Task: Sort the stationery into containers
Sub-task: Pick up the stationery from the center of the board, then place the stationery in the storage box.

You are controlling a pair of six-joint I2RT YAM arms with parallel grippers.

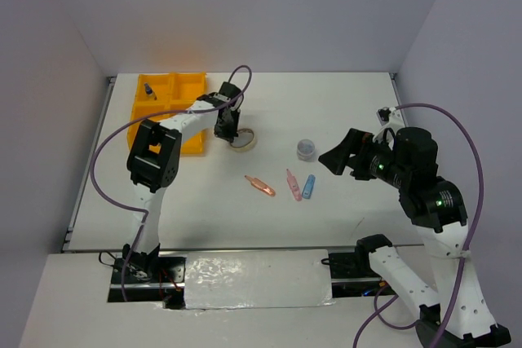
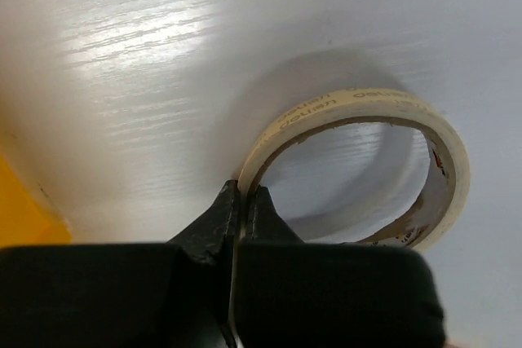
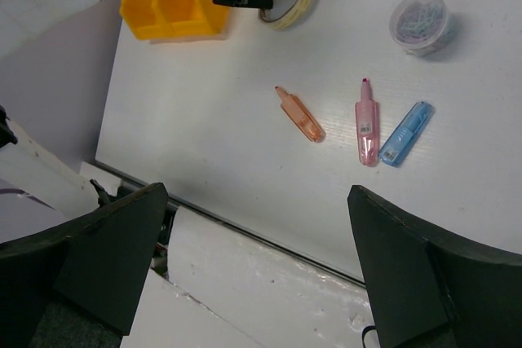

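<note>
White table inside a plain grey-walled enclosure, shown from overhead and from both wrists. The left tool (image 2: 239,201) is closed on the wall of the tape ring (image 2: 367,103), pinching it at the edge nearest the tray (image 1: 163,79). The ring rests on the table just right of the tray's near right corner, not yet in any compartment. The hold looks thin, taken at the fingertips only, so the lift is best made straight up and slowly, with the ring kept from swinging. It should then travel left over the tray wall and be lowered well into a free compartment before release. A tilted ring could catch on that wall or slip from the pinch. A small bottle (image 1: 149,90) already sits in the tray's far left compartment, and in the overhead view the left arm's own forearm crosses the near compartments. Right of the tray and well apart from it stands a round jar (image 1: 307,149) of paper clips. Nearer the arm bases than the tray lie an orange-pink marker (image 1: 260,186), a pink marker (image 1: 292,185) and a blue marker (image 1: 308,187). None of these lies on the ring's path. The right tool (image 1: 330,159), jaws spread wide and holding nothing, hangs beyond the jar, farthest from the tray.
</note>
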